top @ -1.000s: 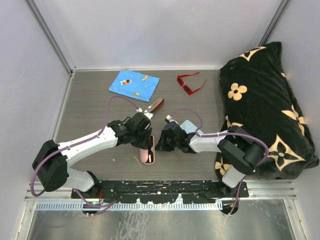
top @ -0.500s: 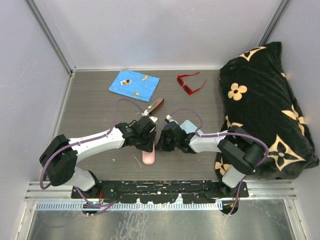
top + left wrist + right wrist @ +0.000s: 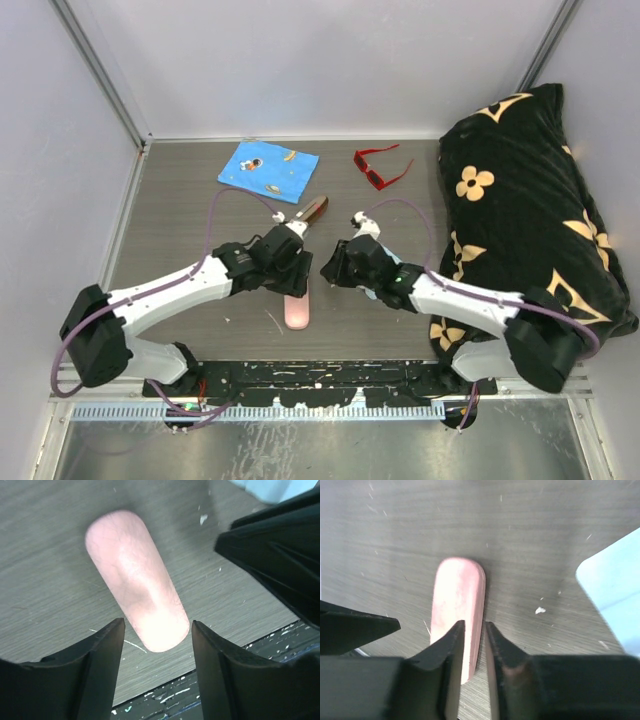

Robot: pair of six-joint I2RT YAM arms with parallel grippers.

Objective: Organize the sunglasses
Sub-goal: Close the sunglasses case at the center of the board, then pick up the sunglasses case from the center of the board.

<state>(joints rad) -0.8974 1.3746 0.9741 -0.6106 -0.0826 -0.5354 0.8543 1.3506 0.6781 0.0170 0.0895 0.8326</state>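
The red sunglasses lie unfolded at the back of the table, far from both arms. A closed pink oval case lies near the front edge. My left gripper hovers over its far end, open, a finger on either side of the case in the left wrist view and nothing clamped. My right gripper is just right of it, jaws a narrow gap apart, open. Through that gap the right wrist view shows the case's edge and bare table.
A slim brown-and-black case lies behind the grippers and a blue patterned cloth at the back. A pale blue cloth lies under my right arm. A big black flowered cushion fills the right side.
The pink case stood open a second ago and is now closed. Both grippers have since opened off it, and the right arm has drawn back to the right.
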